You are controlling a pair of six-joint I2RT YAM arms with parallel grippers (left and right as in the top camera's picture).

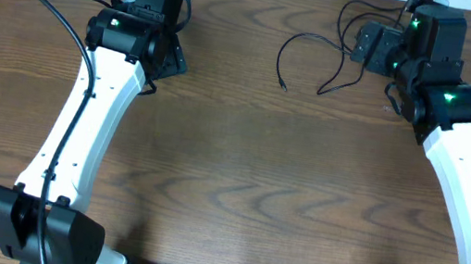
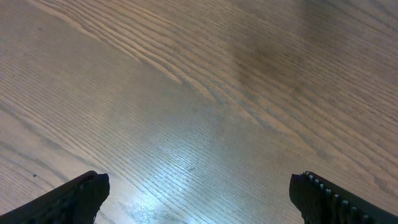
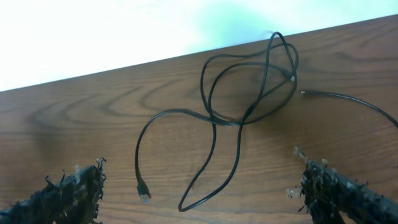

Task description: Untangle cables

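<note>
The desk is brown wood grain with a smooth satin finish, and it throws a pale glare between the left fingers, which are matt black with a ribbed edge. The right fingers carry a rough, frayed black covering flecked with pale bits. The black cables have a smooth, faintly glossy jacket. One plug ends in a greyish tip that may be metal. The arm shells are smooth white plastic.
</note>
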